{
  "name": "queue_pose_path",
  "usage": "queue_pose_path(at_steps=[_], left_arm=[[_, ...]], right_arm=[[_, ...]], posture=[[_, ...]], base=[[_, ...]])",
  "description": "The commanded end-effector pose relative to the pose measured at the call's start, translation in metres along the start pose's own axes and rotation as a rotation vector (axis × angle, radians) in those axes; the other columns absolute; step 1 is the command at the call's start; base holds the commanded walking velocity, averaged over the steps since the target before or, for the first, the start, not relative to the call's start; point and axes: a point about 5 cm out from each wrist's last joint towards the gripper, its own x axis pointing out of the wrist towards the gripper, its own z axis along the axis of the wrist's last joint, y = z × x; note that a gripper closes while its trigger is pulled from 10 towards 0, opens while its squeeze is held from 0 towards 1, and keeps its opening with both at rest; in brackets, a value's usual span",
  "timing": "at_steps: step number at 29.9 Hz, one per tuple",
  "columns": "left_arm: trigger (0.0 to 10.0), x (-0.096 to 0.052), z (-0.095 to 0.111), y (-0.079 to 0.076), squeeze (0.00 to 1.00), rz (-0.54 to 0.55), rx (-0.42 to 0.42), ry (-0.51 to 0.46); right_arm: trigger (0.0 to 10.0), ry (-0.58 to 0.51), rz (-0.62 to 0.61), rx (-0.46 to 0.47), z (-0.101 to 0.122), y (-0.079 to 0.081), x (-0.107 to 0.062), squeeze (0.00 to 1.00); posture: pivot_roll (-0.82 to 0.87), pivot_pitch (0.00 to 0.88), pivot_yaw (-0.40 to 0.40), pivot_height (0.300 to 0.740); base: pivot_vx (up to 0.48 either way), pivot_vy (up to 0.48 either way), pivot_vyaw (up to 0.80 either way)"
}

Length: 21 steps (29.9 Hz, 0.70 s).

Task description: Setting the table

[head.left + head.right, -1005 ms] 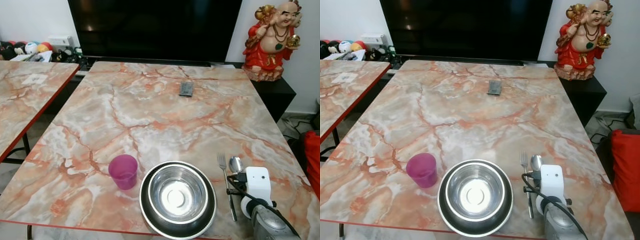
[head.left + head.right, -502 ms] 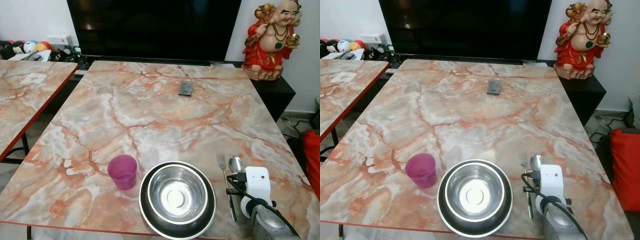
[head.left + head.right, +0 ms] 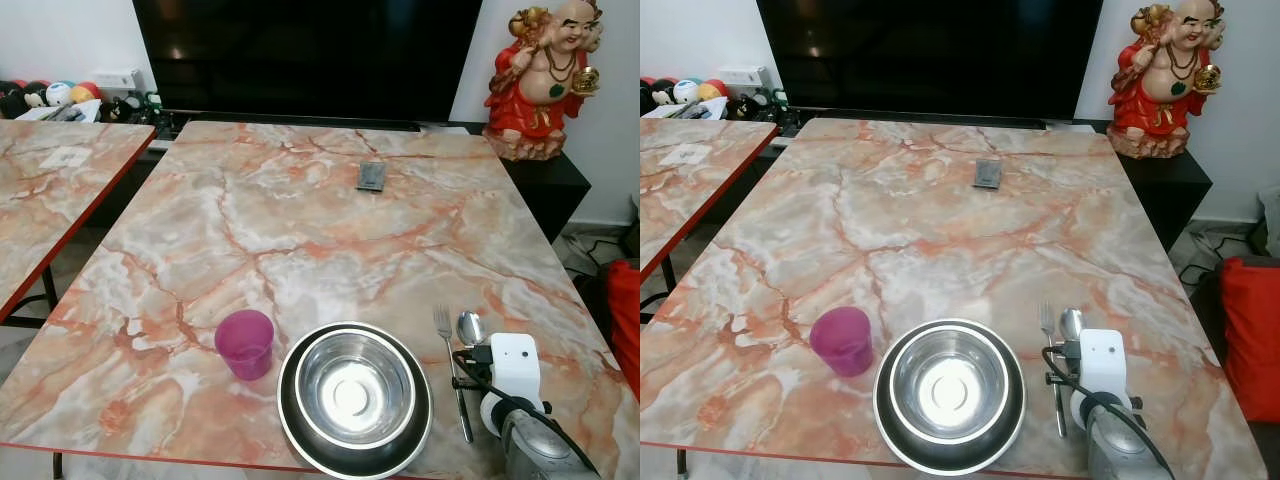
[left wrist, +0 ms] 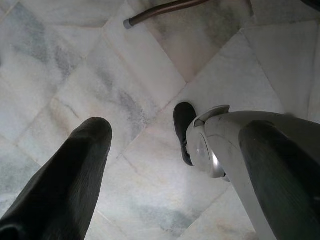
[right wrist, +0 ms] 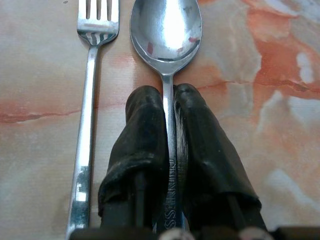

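- Spoon (image 5: 167, 35) lies on the marble surface (image 3: 330, 230) near its front right corner, its handle pinched between the two black fingers (image 5: 142, 130) of the right claw (image 5: 167, 95), bowl pointing away from the robot.
- Fork (image 3: 452, 370) rests just beside the spoon, parallel to it, on the side toward the steel bowl (image 3: 355, 385).
- Steel bowl sits inside a dark plate (image 3: 300, 435) at the front edge.
- Purple cup (image 3: 246, 343) stands upright just left of the plate.
- Left claw (image 4: 175, 150) hangs over the tiled floor (image 4: 65, 60), fingers wide apart and holding nothing.
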Motion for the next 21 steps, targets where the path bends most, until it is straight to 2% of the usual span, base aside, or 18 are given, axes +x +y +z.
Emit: queue_pose_path(at_steps=[1, 5, 6, 7, 8, 16, 19, 21], left_arm=[[10.0, -0.0014, -0.0024, 0.0031, 0.00, 0.006, 0.011, 0.011], [10.0, -0.0012, -0.0022, 0.0029, 0.00, 0.005, 0.011, 0.011], [10.0, -0.0012, -0.0022, 0.0029, 0.00, 0.005, 0.011, 0.011], [10.0, -0.0012, -0.0022, 0.0029, 0.00, 0.005, 0.011, 0.011], [10.0, -0.0012, -0.0022, 0.0029, 0.00, 0.006, 0.010, 0.012], [10.0, -0.0013, -0.0022, 0.0029, 0.00, 0.006, 0.011, 0.011], [10.0, -0.0013, -0.0022, 0.0030, 0.00, 0.006, 0.012, 0.011], [10.0, -0.0013, -0.0022, 0.0030, 0.00, 0.006, 0.012, 0.011]], right_arm=[[10.0, 0.015, -0.002, -0.006, -0.0017, -0.0001, -0.0016, 0.35], [10.0, 0.014, -0.001, -0.007, -0.0013, -0.0001, -0.0013, 0.35], [10.0, 0.014, -0.001, -0.007, -0.0013, 0.0000, -0.0013, 0.55], [10.0, 0.014, -0.001, -0.007, -0.0013, 0.0000, -0.0013, 0.55], [10.0, 0.014, -0.001, -0.008, -0.0012, 0.0001, -0.0012, 0.61], [10.0, 0.014, -0.006, -0.013, -0.0009, 0.0000, -0.0009, 0.53], [10.0, 0.015, -0.005, -0.016, -0.0008, 0.0000, -0.0007, 0.59], [10.0, 0.015, -0.006, -0.019, -0.0008, 0.0001, -0.0006, 0.53]], posture=[[-0.04, 0.097, -0.012, 0.740], [-0.04, 0.095, -0.012, 0.740], [-0.04, 0.095, -0.012, 0.740], [-0.04, 0.095, -0.012, 0.740], [-0.04, 0.095, -0.012, 0.740], [-0.04, 0.095, -0.013, 0.740], [-0.04, 0.095, -0.013, 0.740], [-0.04, 0.093, -0.012, 0.740]], base=[[0.000, 0.000, 0.00], [0.000, 0.000, 0.00], [0.000, 0.000, 0.00], [0.000, 0.000, 0.00], [0.000, 0.000, 0.00], [0.000, 0.000, 0.00], [0.000, 0.000, 0.00], [0.000, 0.000, 0.00]])
